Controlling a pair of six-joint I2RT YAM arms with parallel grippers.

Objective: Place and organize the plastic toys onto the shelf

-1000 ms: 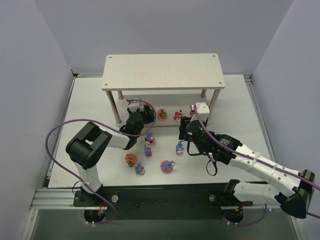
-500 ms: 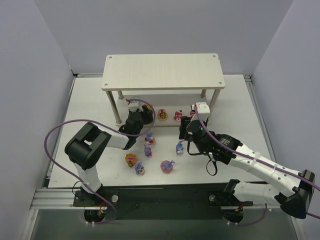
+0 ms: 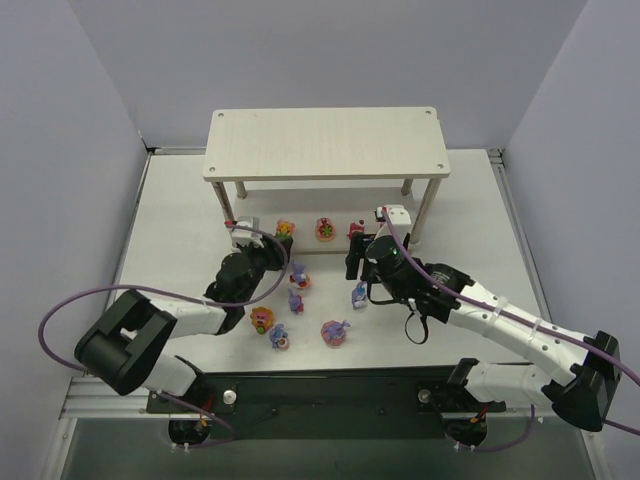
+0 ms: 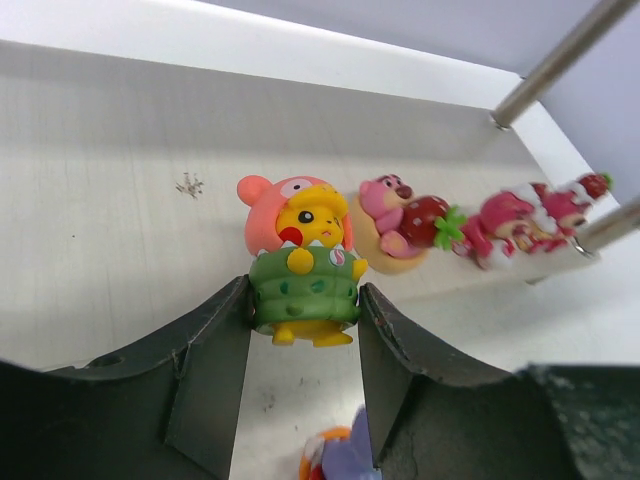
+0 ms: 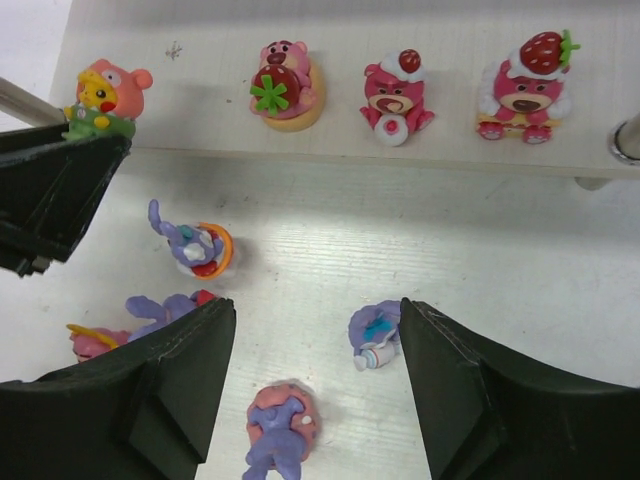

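White tabletop (image 3: 180, 200) below, and the left gripper (image 4: 305, 292) is clamped on the yellow hooded figurine (image 4: 303, 270), carrying it out past the front edge of the shelf (image 4: 120, 150), lower tier, while the right gripper (image 5: 317, 305) hovers, jaws apart, over purple bunnies (image 5: 190, 245).

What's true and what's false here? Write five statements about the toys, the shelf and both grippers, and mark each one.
1. Three pink toys stand in a row on the lower board of the shelf. True.
2. The left gripper clamps a yellow toy just past that board's front edge. True.
3. The right gripper holds a purple toy. False: its jaws are open and empty above purple toys on the table.
4. Every toy is on the shelf. False: several lie on the table.
5. Toys stand on the top board. False: it bears none.
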